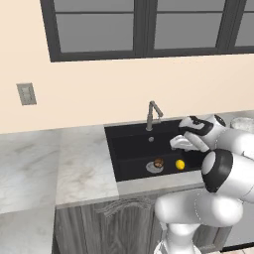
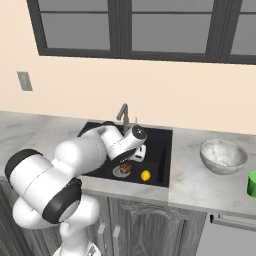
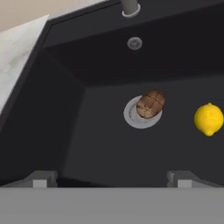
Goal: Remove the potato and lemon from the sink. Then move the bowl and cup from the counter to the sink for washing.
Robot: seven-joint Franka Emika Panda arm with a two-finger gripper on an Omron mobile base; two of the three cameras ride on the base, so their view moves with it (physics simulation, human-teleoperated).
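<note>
Nothing is out yet: the potato [image 3: 150,104] is sitting on the drain [image 3: 131,117], lemon [image 3: 208,119] beside it in the sink [image 3: 52,131]; the spread gripper [image 3: 111,177] is hovering empty; bowl [image 2: 223,155] and cup [image 2: 252,184] are waiting on the counter [image 2: 200,187].

A pale marbled counter [image 1: 84,168] runs along a cream wall [image 1: 109,89], with grey wood-grain cabinet fronts [image 1: 99,225] below it. High on the wall sits a dark-framed window [image 1: 144,27] with greyish panes. A grey switch plate [image 1: 26,94] is fixed to the wall well to the left, above the counter. In the right base view two pale cabinet handles [image 2: 109,235] stand side by side on the doors, and a long bar handle [image 2: 232,222] crosses the front at the far right
</note>
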